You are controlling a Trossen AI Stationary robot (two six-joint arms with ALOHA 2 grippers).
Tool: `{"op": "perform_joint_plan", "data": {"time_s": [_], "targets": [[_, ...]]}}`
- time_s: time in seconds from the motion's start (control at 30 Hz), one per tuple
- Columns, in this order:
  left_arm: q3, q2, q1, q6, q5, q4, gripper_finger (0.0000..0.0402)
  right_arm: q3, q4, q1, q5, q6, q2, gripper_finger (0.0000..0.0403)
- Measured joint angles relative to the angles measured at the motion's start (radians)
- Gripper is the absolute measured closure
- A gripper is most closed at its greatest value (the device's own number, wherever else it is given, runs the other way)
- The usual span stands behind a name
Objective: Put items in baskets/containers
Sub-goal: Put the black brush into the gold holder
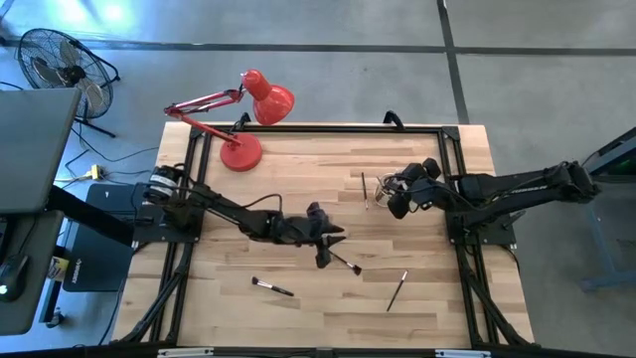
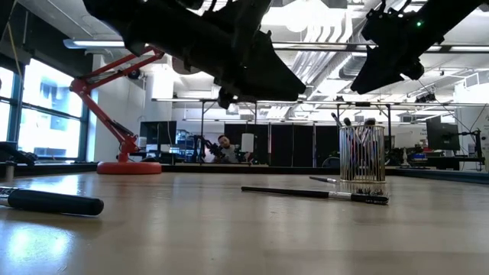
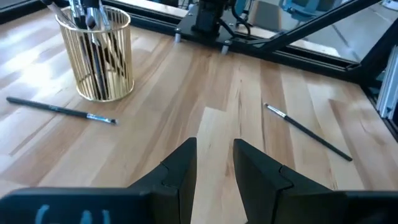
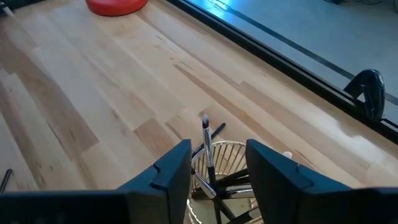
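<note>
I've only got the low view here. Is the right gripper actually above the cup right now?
Observer: Yes. The right gripper hangs directly over the cup. Its wrist view shows open fingers with brushes standing in the cup below.
Operator: How many lie loose? I make out two or three.
Observer: Four from above: one beside the cup, one by the left gripper at, and two more apart in the open.
Operator: Is the left gripper holding anything?
Observer: No. Its wrist view shows it open, with nothing between the fingers.
</note>
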Motion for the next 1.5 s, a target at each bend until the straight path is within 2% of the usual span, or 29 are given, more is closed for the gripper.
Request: {"op": "perform_joint_plan", "data": {"time_s": [0.1, 0.2, 0.43, 0.53, 0.63, 0.77, 0.9, 1.03, 1.23, 1.5], "targets": [[0.012, 0.000, -0.015, -0.033, -0.030, -0.036, 0.0298, 0.000, 0.000, 0.000, -0.001, -0.003, 0.000, 0.0260], [0.065, 0.000, -0.029, -0.057, -0.053, -0.174, 0.0298, 0.000, 0.000, 0.001, -0.001, -0.005, 0.000, 0.0261], [0.295, 0.000, -0.081, -0.180, -0.075, -0.747, 0.0298, 0.000, 0.000, 0.001, -0.015, -0.007, 0.000, 0.0261], [0.362, 0.000, -0.106, -0.228, -0.088, -0.939, 0.0298, 0.000, 0.000, 0.001, -0.015, -0.006, 0.000, 0.0261], [0.376, 0.000, -0.132, -0.238, -0.065, -1.051, 0.0298, 0.000, 0.000, 0.001, -0.015, -0.006, 0.000, 0.0261], [0.376, 0.000, -0.190, -0.243, 0.020, -1.233, 0.0298, 0.000, 0.000, 0.012, -0.015, -0.007, 0.000, 0.0261], [0.375, 0.000, -0.258, -0.329, 0.042, -1.406, 0.0298, 0.000, 0.000, 0.029, -0.012, -0.006, 0.000, 0.0261], [0.340, 0.000, -0.310, -0.371, 0.092, -1.436, 0.0298, 0.000, 0.000, 0.042, -0.010, -0.006, 0.000, 0.0261], [0.229, -0.025, -0.377, -0.479, 0.224, -1.425, 0.0298, 0.000, 0.008, 0.054, -0.002, 0.010, 0.000, 0.0261], [0.182, -0.024, -0.427, -0.515, 0.272, -1.380, 0.0298, 0.000, 0.009, 0.057, 0.015, 0.014, 0.001, 0.0261]]}}
